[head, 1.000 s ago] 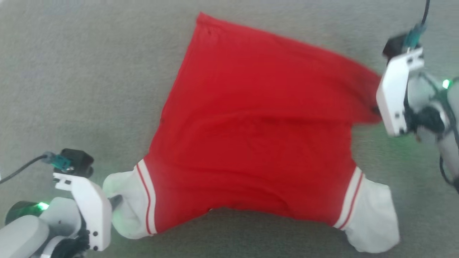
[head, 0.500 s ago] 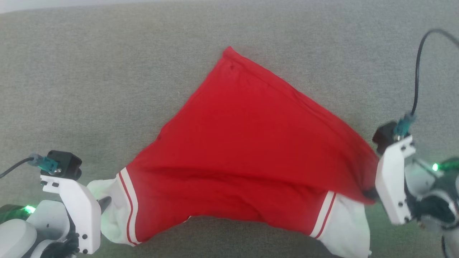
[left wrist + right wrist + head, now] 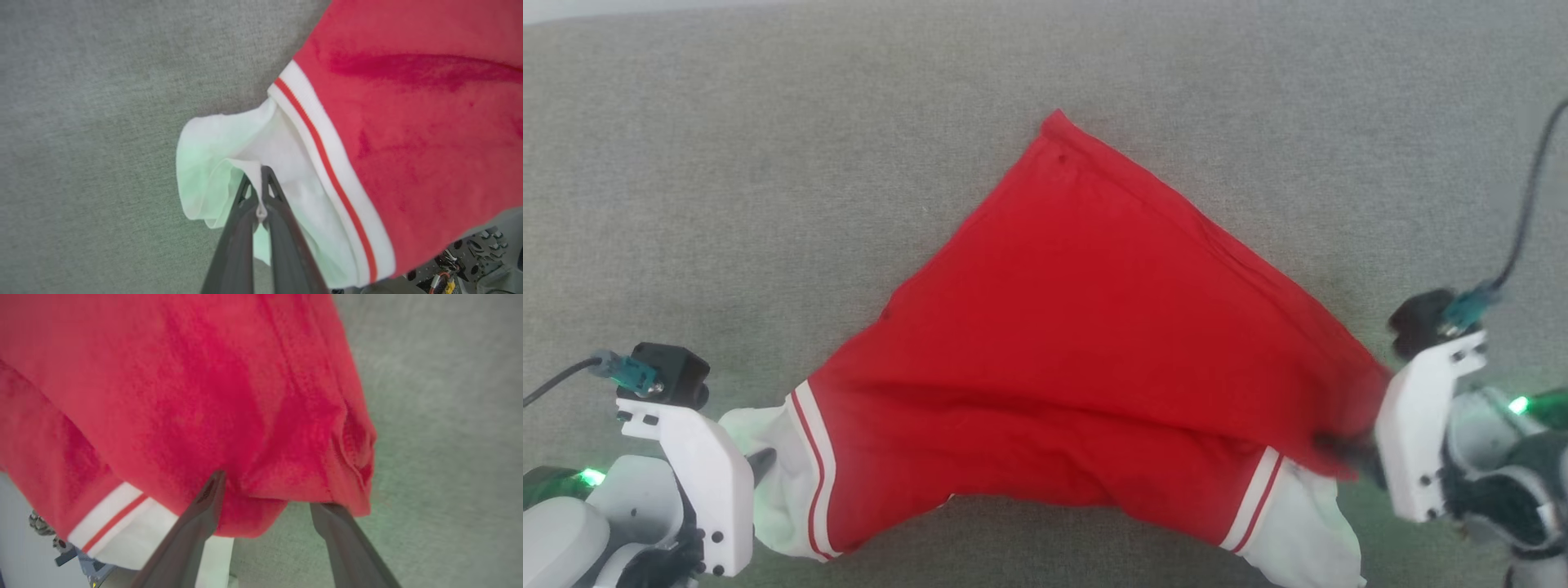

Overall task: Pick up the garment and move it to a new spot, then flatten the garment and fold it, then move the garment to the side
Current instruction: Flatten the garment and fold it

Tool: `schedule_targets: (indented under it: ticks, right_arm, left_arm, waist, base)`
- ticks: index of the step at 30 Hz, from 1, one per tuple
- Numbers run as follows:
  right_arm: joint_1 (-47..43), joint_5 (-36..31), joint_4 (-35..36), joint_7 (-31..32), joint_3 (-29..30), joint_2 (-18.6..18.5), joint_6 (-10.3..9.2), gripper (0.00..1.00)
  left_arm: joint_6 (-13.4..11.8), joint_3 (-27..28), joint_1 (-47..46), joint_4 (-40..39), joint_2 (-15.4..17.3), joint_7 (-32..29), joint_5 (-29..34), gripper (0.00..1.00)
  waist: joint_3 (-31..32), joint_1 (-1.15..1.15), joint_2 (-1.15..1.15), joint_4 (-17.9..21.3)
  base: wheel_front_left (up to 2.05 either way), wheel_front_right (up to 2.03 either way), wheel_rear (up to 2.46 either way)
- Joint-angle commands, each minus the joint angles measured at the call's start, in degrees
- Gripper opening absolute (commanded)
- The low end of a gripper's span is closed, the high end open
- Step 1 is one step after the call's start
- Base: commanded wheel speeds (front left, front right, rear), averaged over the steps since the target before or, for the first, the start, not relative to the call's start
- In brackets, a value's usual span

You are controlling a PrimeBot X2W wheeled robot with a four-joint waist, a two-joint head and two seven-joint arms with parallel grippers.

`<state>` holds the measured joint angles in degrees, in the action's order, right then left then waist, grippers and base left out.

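Presently, garment (image 3: pixel 1094 343): stretched from left gripper (image 3: pixel 260 192), clamped on white sleeve (image 3: pixel 212 163), across to right gripper (image 3: pixel 269 492). Right jaws spread apart, red corner (image 3: pixel 351 457) draped at their tips.

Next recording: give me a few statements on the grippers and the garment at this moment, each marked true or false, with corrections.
1. The left gripper pinches the white sleeve. True.
2. The right gripper is clamped shut on red fabric. False: its fingers stand apart.
3. The garment is folded into a neat rectangle. False: it lies spread in a rough triangle.
4. The garment lies on a grey surface. True.
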<state>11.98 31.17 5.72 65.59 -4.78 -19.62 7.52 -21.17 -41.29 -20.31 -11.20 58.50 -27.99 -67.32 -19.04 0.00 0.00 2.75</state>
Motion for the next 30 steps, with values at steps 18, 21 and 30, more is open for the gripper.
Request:
schedule_targets:
  ticks: [18,21,30]
  right_arm:
    - [26.36,-6.66,-6.75,-13.76,-8.60,3.62,-0.02,1.00]
    - [33.46,-6.51,-16.31,-17.13,-13.24,3.60,-0.03,1.00]
    - [50.12,-3.25,-42.25,-20.54,-28.27,2.59,-0.03,1.00]
  left_arm:
    - [1.86,-2.27,-3.79,-0.70,-4.31,-0.65,2.67,0.00]
    - [2.91,-3.37,-5.65,-0.06,-6.11,-1.26,3.82,0.00]
    - [6.27,-6.33,-10.87,3.23,-12.60,-2.23,6.19,0.00]
  waist:
    - [-1.65,0.00,0.00,-6.76]
    - [-2.63,0.00,0.00,-9.05]
    - [-5.47,0.00,0.00,-16.18]
  base:
    - [0.00,0.00,0.00]
    - [0.00,0.00,0.00]
    - [0.00,0.00,0.00]
